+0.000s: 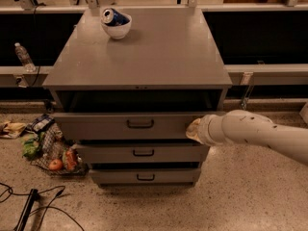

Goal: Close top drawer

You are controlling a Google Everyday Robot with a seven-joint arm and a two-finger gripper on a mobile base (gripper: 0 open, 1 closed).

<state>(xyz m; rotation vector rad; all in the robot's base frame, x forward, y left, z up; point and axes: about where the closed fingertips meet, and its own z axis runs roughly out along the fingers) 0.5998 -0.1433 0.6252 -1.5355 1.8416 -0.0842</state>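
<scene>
The top drawer point(106, 125) is the uppermost of three grey drawers in a grey metal cabinet point(144, 57). It has a dark loop handle point(140, 124) at its front's centre. It stands partly open, with a dark gap above its front. My gripper point(193, 129) is at the end of the white arm point(260, 133) coming from the right, and it presses against the right end of the top drawer's front. Two shallower drawers point(144, 153) sit below, each slightly out.
A white bowl point(116, 29) holding a blue can point(112, 17) sits on the cabinet top, back left. A net bag of groceries point(50, 150) lies on the floor left of the cabinet. Black cables point(33, 208) lie at bottom left. A water bottle point(23, 56) stands on the left ledge.
</scene>
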